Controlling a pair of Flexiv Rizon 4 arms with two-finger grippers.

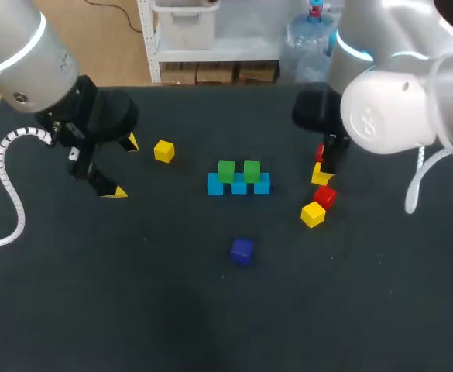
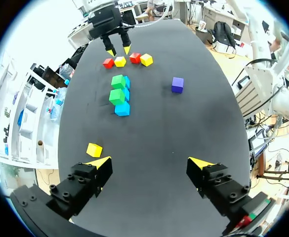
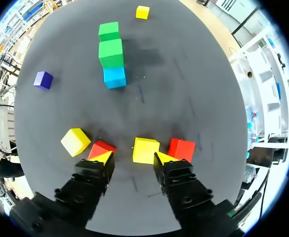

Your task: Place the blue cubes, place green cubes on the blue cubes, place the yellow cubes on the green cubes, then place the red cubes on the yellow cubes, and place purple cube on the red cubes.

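Since the yellow cube (image 3: pixel 145 150) lying just ahead, between the spread, empty fingers of the right gripper (image 3: pixel 132 158), looks small, rigid, light and smooth, a square pinch on two opposite flat faces, clear of the flanking red cubes (image 3: pixel 182 149), should hold it.

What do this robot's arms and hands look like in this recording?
The left arm and right arm are smooth, rounded white-grey shells, each with a glowing cyan ring. A ribbed white cable loops beside the left one; a plain white cable hangs by the right. The left hand and right hand are black, with two blocky fingers tipped in yellow wedges.
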